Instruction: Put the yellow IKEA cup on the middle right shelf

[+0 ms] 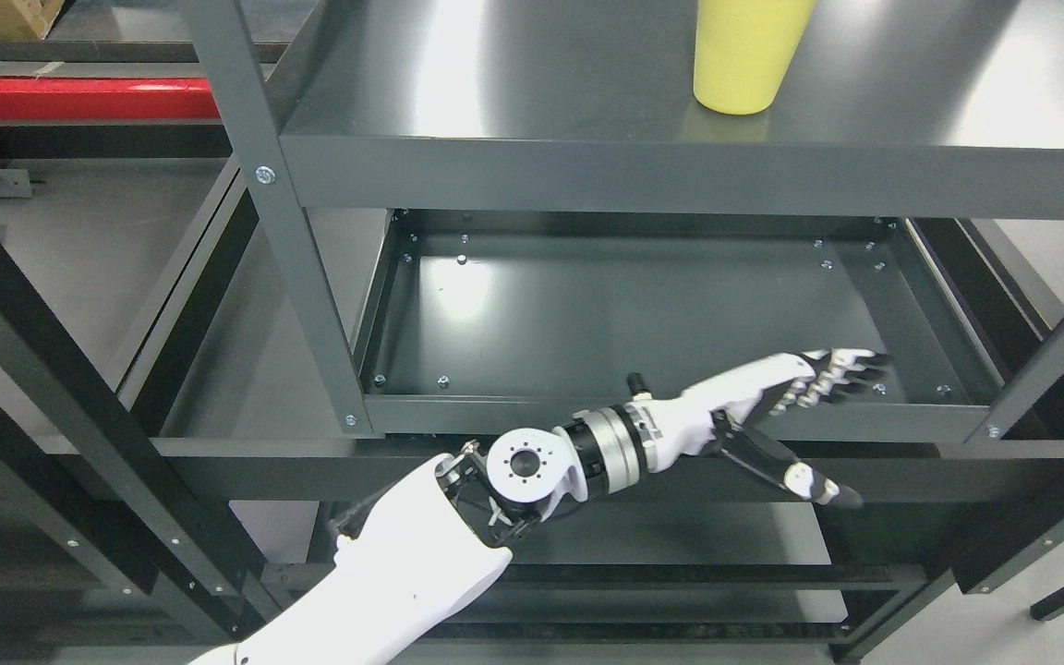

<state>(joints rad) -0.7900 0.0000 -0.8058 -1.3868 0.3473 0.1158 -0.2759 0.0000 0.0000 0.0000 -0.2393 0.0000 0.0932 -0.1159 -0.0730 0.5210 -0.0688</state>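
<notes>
A yellow cup [746, 54] stands upright on the upper grey shelf [541, 102], right of its middle, with its rim cut off by the picture's top edge. My left hand [823, 425] reaches in from the lower left and hangs well below the cup, in front of the lower tray-like shelf [643, 314]. Its fingers [841, 371] are stretched out to the right and the thumb points down-right. It is open and holds nothing. My right arm does not show.
Dark metal uprights [283, 222] and crossbars [587, 462] frame the rack. The upper shelf's front edge [680, 180] overhangs the lower tray. A red bar [79, 97] and a cardboard box [1, 17] lie at the far upper left.
</notes>
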